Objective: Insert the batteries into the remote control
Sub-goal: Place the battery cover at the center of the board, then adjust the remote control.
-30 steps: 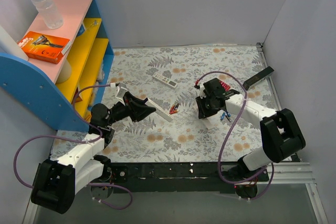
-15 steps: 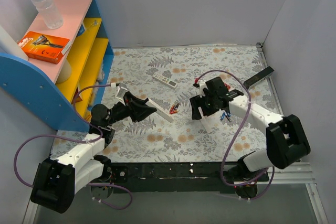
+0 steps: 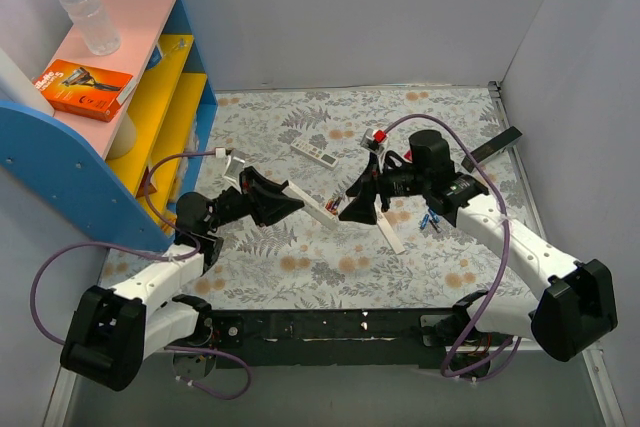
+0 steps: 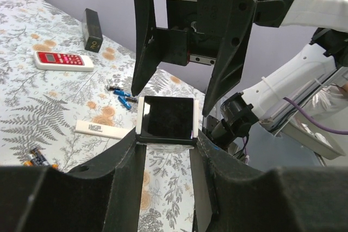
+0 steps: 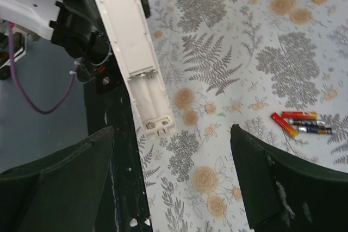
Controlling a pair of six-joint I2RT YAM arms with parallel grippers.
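My left gripper (image 3: 288, 201) is shut on the remote control (image 3: 320, 214), a long white bar held above the table. In the left wrist view its dark end (image 4: 167, 118) sticks out between my fingers. My right gripper (image 3: 358, 204) stands wide open just past that end, seen head-on in the left wrist view (image 4: 185, 61). The right wrist view shows the remote control (image 5: 138, 63) with its battery bay uncovered and empty. The blue batteries (image 3: 430, 219) lie on the mat under the right forearm, also visible from the left wrist (image 4: 123, 97). The white back cover (image 3: 391, 235) lies flat nearby.
Red-orange pieces (image 3: 330, 205) lie mid-mat, also in the right wrist view (image 5: 299, 123). A shorter white remote with buttons (image 3: 313, 154) sits farther back. A red remote (image 4: 62, 60) and a black box (image 4: 93, 30) lie far right. A blue and yellow shelf (image 3: 150, 117) stands at the left.
My right gripper has opened wide, risen from the mat by the blue batteries and swung left to face the remote's end. The left gripper has raised the remote slightly.
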